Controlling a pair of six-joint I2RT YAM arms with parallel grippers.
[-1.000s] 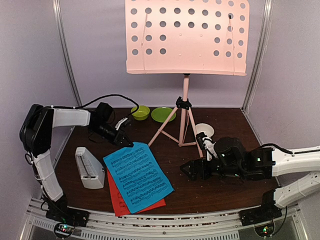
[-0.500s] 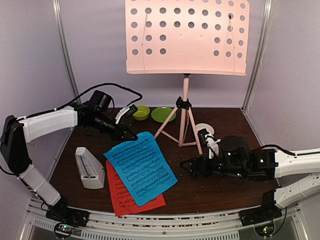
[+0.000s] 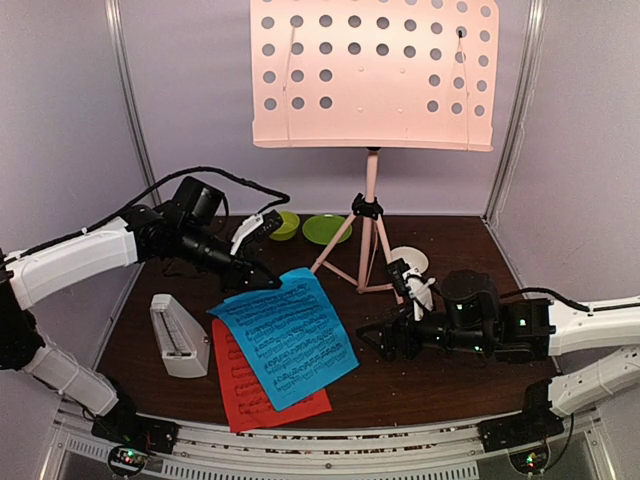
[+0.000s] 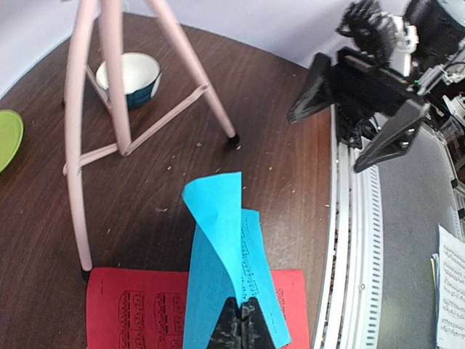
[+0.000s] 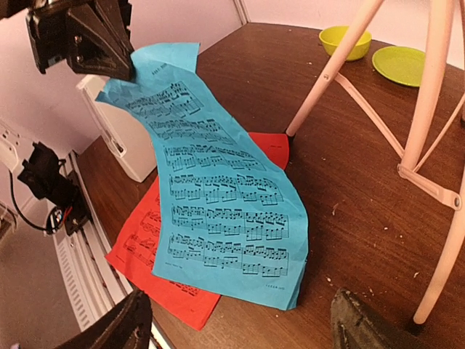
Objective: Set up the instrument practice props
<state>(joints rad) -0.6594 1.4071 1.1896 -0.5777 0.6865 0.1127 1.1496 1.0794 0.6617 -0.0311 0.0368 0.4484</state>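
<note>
In the top view, the left gripper (image 3: 266, 282) is pinched shut on the far corner of the blue sheet-music page (image 3: 288, 335) and holds that corner raised. The rest of the page trails behind the gripper onto the red page (image 3: 238, 388). The white metronome (image 3: 178, 335) stands near its left. The right gripper (image 3: 372, 335) hovers low with its jaws spread and empty, the blue page's edge just ahead of it.

In the left wrist view, the pressed-together fingertips (image 4: 231, 329) clamp the blue page, which curls upward ahead of them. The music stand (image 4: 109, 80) has its legs ahead-left.

In the right wrist view, the fingers (image 5: 134, 323) stand wide apart with nothing between them. The blue page drapes ahead-left.
</note>
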